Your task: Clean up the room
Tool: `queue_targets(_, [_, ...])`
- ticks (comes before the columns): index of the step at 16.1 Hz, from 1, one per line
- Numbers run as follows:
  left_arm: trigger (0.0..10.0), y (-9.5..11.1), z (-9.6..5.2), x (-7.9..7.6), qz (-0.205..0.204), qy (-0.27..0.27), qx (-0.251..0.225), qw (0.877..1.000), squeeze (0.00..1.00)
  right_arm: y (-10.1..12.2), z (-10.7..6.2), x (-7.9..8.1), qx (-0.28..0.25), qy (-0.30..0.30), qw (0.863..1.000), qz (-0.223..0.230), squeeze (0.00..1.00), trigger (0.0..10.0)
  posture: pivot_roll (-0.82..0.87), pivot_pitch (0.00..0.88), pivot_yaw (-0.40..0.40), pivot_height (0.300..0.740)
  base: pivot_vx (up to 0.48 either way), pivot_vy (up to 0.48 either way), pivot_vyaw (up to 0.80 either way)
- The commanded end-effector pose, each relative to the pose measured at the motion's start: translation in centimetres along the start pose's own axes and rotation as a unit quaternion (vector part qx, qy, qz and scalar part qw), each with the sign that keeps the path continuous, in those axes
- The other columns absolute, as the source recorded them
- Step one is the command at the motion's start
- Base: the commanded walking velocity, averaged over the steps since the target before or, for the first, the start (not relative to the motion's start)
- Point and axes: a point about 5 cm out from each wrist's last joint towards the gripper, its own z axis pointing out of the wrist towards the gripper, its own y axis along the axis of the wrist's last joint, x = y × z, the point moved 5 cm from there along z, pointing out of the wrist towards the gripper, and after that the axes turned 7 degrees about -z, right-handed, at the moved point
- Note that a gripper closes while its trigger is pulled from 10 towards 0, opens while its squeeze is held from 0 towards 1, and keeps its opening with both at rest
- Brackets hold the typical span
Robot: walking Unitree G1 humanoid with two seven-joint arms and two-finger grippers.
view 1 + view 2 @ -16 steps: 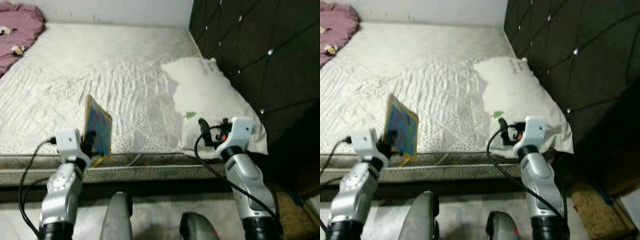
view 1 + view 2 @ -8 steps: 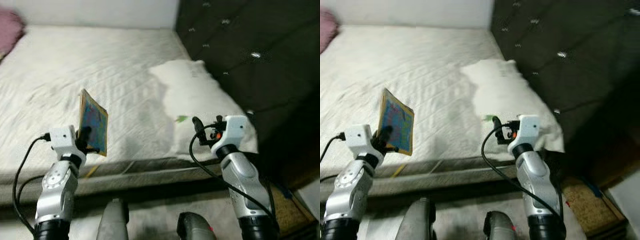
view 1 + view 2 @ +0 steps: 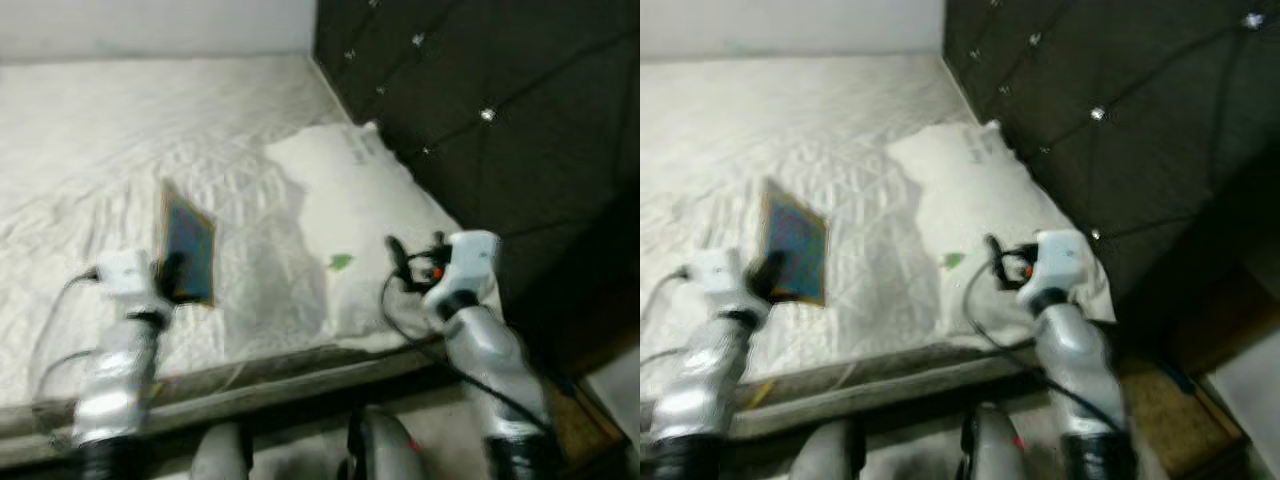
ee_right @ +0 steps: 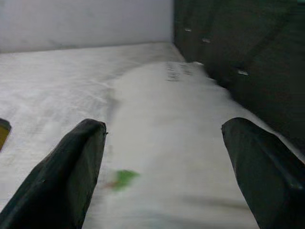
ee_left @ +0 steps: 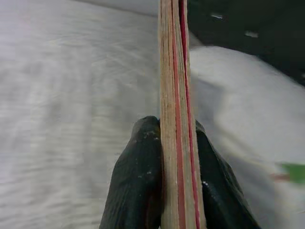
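Left gripper (image 5: 177,191) clamps thin book (image 3: 187,254) upright, edge-on between both fingers, above the white mattress (image 3: 150,130) near its front edge. Right gripper (image 4: 167,167) spread wide, empty, over white pillow (image 3: 350,210). Beyond: dark tufted headboard (image 3: 480,100).

Bed (image 3: 90,130): white quilted cloth, matt, finely wrinkled. Pillow (image 3: 360,215): white cloth, matt, softly creased. Headboard (image 3: 500,110): dark tufted padding, low sheen, with small bright studs (image 3: 487,115). Book (image 5: 177,119): paper page edges, buff and fibrous, with thin red lines; cover (image 3: 187,243) blue with a yellowish border. Left gripper (image 5: 176,143) fingers (image 5: 138,186): black, matt, slightly scuffed. Right gripper (image 4: 171,143) fingers (image 4: 62,176): black, matt, smooth. Arms (image 3: 490,350): smooth silver metal finish.
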Motion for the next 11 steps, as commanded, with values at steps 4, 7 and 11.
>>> queue_targets(4, [10.0, 0.9, 0.6, 2.0, -0.039, 0.041, -0.006, 0.998, 0.0, 1.0, 0.2, 0.7, -0.016, 0.012, 1.0, 0.006, 0.0, 10.0, -0.04, 0.0, -0.048, 0.638, 0.0, 0.0, 0.0])
queue_targets(7, [10.0, 0.5, 1.4, 2.1, -0.085, 0.051, 0.005, 0.995, 0.0, 0.9, -0.1, 0.5, -0.014, 0.015, 1.0, 0.003, 0.0, 10.0, -0.04, 0.0, -0.053, 0.613, 0.0, 0.0, 0.0])
queue_targets(11, [10.0, 0.9, 3.2, 2.2, -0.173, 0.058, -0.007, 0.983, 0.0, 0.6, -0.5, -0.1, -0.006, 0.017, 1.0, -0.006, 0.0, 10.0, -0.04, 0.0, -0.061, 0.608, 0.0, 0.0, 0.0])
